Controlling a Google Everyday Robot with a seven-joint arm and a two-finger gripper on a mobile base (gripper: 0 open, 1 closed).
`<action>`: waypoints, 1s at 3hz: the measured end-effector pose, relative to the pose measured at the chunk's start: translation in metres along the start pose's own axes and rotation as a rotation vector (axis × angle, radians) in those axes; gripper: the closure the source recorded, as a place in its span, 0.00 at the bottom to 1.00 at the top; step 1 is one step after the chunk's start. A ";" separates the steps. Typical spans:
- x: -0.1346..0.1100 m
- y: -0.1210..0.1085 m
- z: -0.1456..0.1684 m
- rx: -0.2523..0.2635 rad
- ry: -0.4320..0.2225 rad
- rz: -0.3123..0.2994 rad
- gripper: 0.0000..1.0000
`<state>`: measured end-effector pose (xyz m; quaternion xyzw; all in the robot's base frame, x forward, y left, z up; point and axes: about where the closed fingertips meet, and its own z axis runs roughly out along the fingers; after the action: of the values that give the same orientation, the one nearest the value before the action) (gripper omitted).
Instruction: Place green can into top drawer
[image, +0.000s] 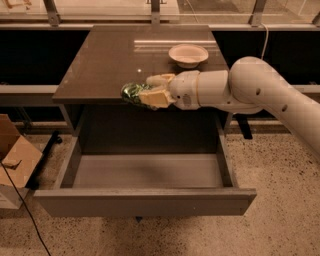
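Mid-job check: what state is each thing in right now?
Green can: gripped, at the cabinet top's front edge, not in the drawer.
Gripper: above that front edge, fingers shut on the green can.
Top drawer: pulled open, nothing inside.
White bowl: upright on the cabinet top.
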<state>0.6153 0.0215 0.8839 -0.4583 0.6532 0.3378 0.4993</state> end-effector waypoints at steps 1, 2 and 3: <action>0.038 0.018 -0.020 0.009 0.045 0.052 1.00; 0.076 0.031 -0.024 -0.003 0.112 0.118 1.00; 0.111 0.054 -0.022 -0.023 0.149 0.185 1.00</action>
<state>0.5483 -0.0080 0.7827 -0.4254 0.7240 0.3548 0.4110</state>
